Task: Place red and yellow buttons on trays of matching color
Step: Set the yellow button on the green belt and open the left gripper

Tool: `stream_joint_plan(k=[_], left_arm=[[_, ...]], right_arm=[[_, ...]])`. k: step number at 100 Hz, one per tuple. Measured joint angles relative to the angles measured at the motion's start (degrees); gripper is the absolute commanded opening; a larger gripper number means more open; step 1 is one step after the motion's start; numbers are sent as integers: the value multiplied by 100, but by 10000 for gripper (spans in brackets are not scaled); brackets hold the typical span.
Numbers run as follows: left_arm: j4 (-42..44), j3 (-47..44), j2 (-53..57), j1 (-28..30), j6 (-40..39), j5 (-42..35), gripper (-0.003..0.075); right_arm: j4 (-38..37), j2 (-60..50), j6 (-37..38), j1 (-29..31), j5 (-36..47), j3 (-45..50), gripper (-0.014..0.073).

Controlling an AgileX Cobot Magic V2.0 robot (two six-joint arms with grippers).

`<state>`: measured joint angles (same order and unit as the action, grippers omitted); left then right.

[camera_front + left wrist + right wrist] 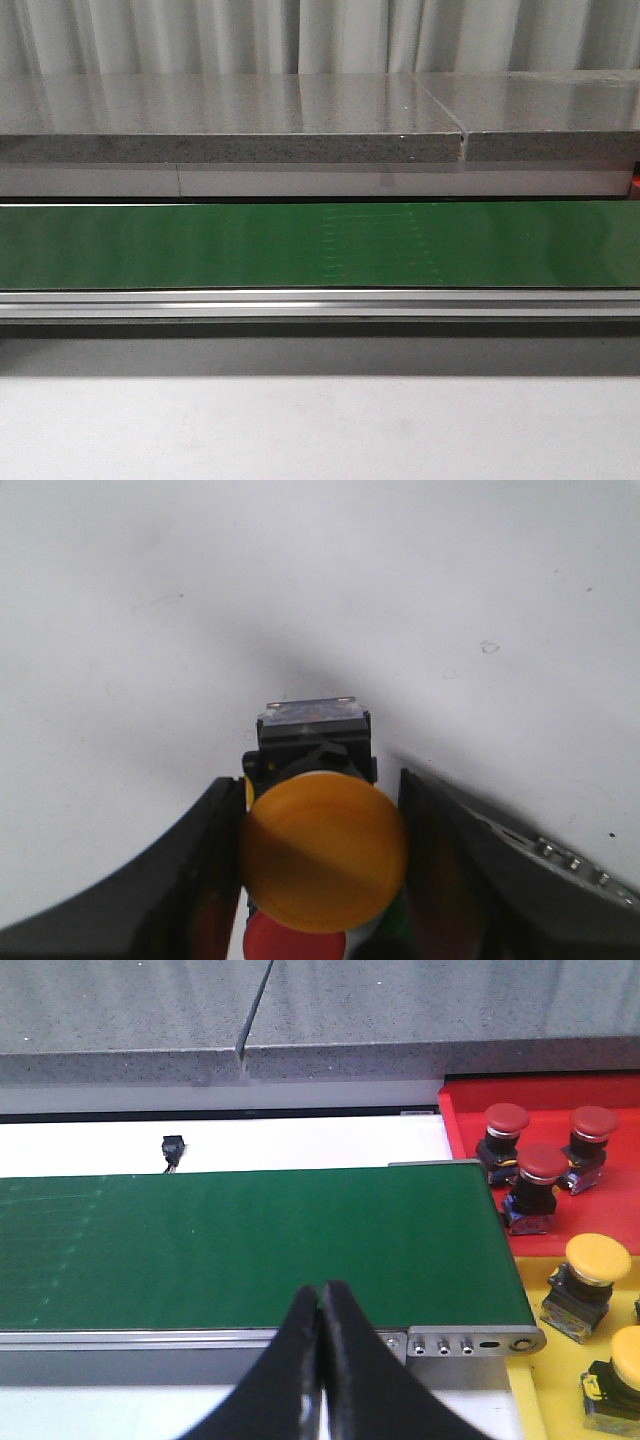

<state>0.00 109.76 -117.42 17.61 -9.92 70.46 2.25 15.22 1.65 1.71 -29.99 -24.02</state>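
Left jaws: the left gripper (322, 880) pinches a yellow button (322, 848), one finger against each side of its cap.
Right jaws: the right gripper (320, 1360) has its fingertips pressed together, with nothing between them.
Held button: yellow cap toward the wrist camera, black base (312, 735) beyond it, pointing at the white tabletop (320, 590). A red round part (292, 945) shows just beside the cap, partly hidden; what it belongs to cannot be told.
Red tray (560, 1095): sits beside the end of the green conveyor belt (250, 1245); it contains three red buttons (540, 1175), upright and close together.
Yellow tray (535, 1390): adjoins the red tray; it contains two visible yellow buttons (588, 1282), upright, near each other.
Left arm pose: wrist aimed down at the tabletop, with the button suspended above it.
Right arm pose: wrist low, at the near edge of the belt, facing across it toward the grey slab (320, 1020).
Front view: green belt and grey slab only; neither arm appears.
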Motion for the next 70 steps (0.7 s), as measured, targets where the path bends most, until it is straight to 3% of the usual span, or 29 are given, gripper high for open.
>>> stream_joint_plan(k=[26, 70], left_arm=[[0, -228, 910, -47, 319, 47, 134], [0, -1949, 2360, -463, 480, -284, 134]], right_arm=[[0, 0, 0, 0, 0, 0, -66], [0, 0, 0, 0, 0, 0, -66]])
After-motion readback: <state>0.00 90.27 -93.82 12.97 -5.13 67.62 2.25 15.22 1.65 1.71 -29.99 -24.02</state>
